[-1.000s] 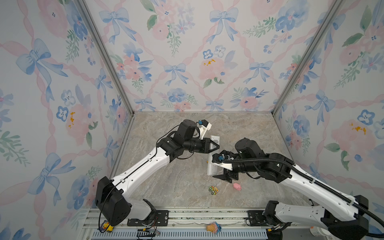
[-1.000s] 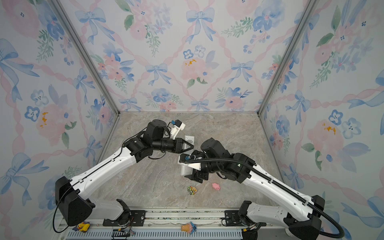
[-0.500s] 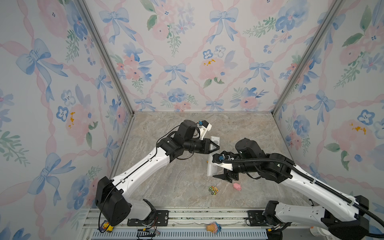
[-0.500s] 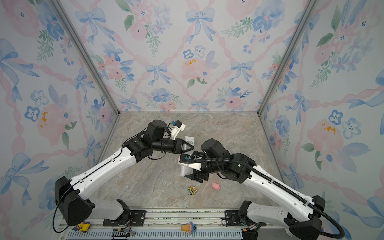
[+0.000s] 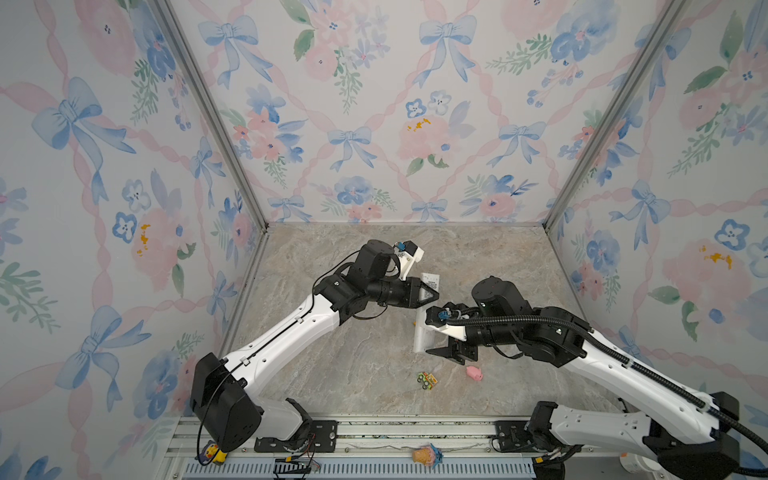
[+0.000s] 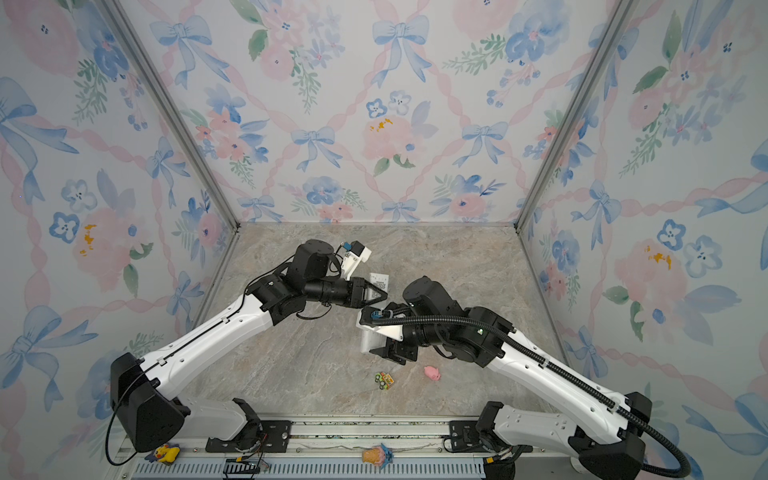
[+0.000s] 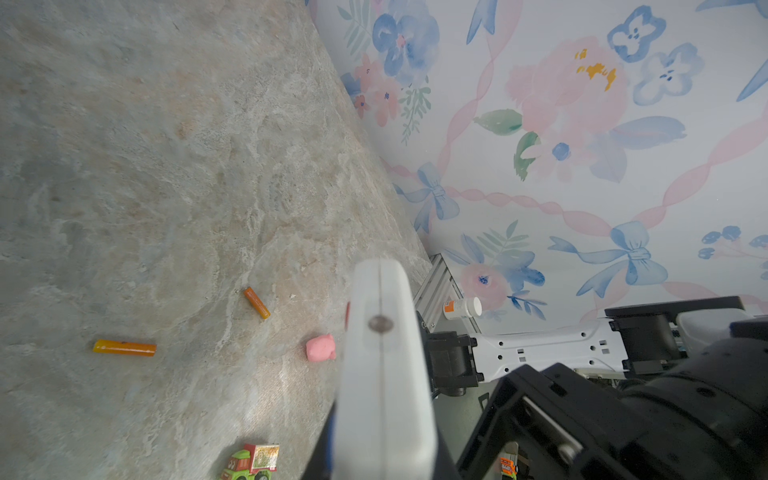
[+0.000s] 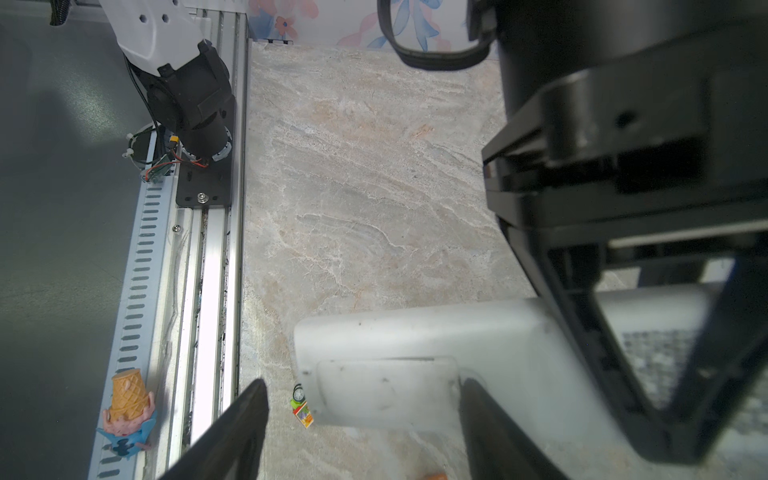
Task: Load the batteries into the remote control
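Note:
The remote control [image 5: 423, 336] is a long white bar held off the table, back side showing. My left gripper [image 5: 434, 296] is shut on its far part; the left wrist view shows its edge [image 7: 382, 374] running out from the jaws. My right gripper [image 5: 446, 353] is open at the remote's near end. The wrist view shows its dark fingers [image 8: 237, 428] straddling the outlined cover panel [image 8: 386, 386], one clear of the end and one over the body. Two orange batteries [image 7: 124, 348] [image 7: 257, 302] lie loose on the stone floor.
A pink pig toy [image 5: 473, 372] and a small green toy truck [image 5: 427, 380] lie on the floor just in front of the right gripper. A metal rail [image 5: 374, 432] runs along the front edge, with a duck [image 5: 212, 453] and an ice-cream toy [image 5: 426, 455] beyond it. Flowered walls close three sides.
The right gripper's jaws have narrowed a little around the remote's near end. Both arms and the remote have hardly moved.

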### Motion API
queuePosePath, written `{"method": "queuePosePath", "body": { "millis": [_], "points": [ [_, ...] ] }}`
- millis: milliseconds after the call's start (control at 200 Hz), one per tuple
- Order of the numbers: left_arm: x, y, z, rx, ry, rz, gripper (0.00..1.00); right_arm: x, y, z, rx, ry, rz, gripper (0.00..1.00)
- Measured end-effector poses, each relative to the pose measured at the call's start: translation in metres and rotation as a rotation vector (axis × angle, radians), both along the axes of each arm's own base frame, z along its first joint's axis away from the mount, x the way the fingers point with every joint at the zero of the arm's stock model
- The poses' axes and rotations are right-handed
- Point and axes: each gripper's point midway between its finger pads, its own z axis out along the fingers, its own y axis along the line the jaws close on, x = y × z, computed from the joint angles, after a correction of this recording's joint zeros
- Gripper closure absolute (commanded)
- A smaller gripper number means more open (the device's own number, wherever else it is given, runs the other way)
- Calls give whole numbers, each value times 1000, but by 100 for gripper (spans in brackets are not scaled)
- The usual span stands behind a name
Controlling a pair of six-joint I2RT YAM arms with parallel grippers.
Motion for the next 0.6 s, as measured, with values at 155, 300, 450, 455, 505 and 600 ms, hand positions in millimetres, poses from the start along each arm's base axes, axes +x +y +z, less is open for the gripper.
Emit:
{"method": "queuePosePath", "body": {
  "millis": [155, 300, 450, 455, 505, 600],
  "points": [
    [0, 0, 0, 0, -7, -2, 100, 0, 0, 0, 1, 1, -2, 26],
    [0, 0, 1, 0, -8, -2, 100, 1, 0, 0, 0, -1, -5, 25],
    [1, 0, 1, -2, -12, 1, 100, 1, 0, 1, 1, -2, -11, 22],
    [1, 0, 1, -2, -12, 1, 100, 1, 0, 1, 1, -2, -11, 22],
    [2, 0, 2, -4, -16, 2, 100, 2, 0, 1, 2, -4, -16, 21],
    [3, -1, 3, -6, -23, 8, 100, 3, 0, 1, 2, -6, -21, 20]
  ]
}}
